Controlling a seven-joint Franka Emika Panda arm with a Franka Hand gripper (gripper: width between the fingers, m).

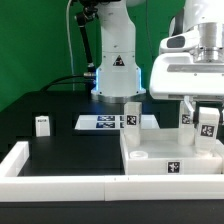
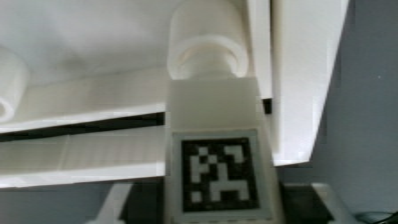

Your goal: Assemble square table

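**Two-finger gripper (image 1: 207,110) clenched on a short white tagged leg (image 1: 208,127), held upright at the tabletop's right side.**
The white plastic square tabletop (image 1: 165,166) with raised rim lies near and right on the black surface (a second leg (image 1: 131,117) stands at its far-left corner); a third leg (image 1: 42,124) stands alone, far left.

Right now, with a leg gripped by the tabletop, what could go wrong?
1. The leg in the pincer looks very near the tabletop's raised rim. If it goes down off-centre, it could jam beside the socket.
2. A sideways push might slide the tabletop, which seems to lie loose on the black surface.
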